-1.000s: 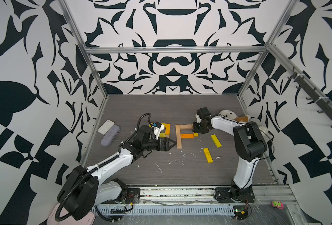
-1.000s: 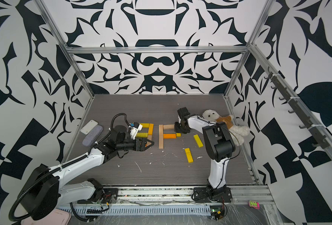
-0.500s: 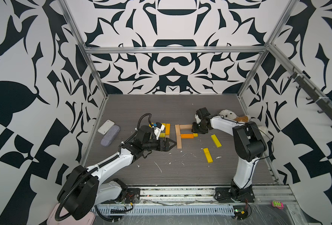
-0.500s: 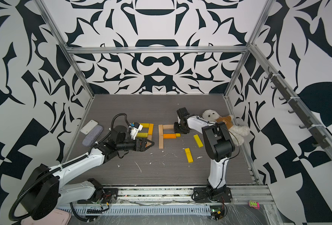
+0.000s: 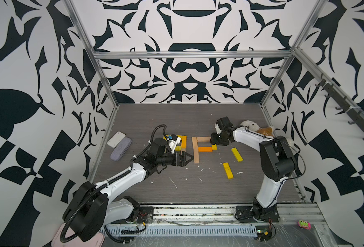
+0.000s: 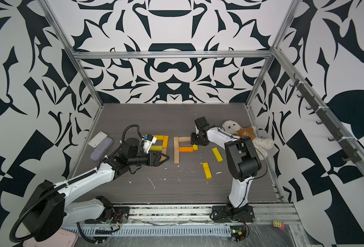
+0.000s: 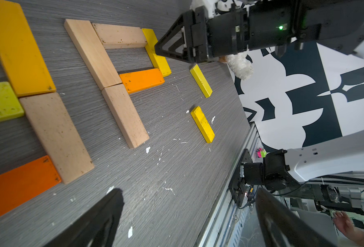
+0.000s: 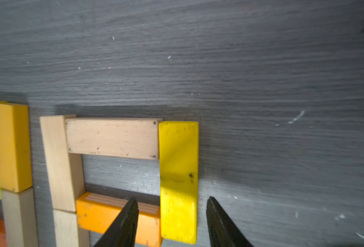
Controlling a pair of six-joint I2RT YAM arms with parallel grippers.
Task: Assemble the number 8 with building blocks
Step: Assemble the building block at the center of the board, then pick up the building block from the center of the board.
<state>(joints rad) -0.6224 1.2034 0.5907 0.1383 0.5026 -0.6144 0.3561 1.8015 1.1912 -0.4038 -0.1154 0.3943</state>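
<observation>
Now, two groups of joined blocks, two loose yellow blocks

At least thirteen wooden building blocks and two robot arms, with a few other objects.
At least six yellow blocks, four plain tan blocks, three orange blocks; two flat cases, one white and one grey; one plush toy.

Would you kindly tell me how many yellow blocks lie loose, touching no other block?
2: one yellow block right of the unfinished figure, another nearer the front rail; none appears hidden.
</observation>
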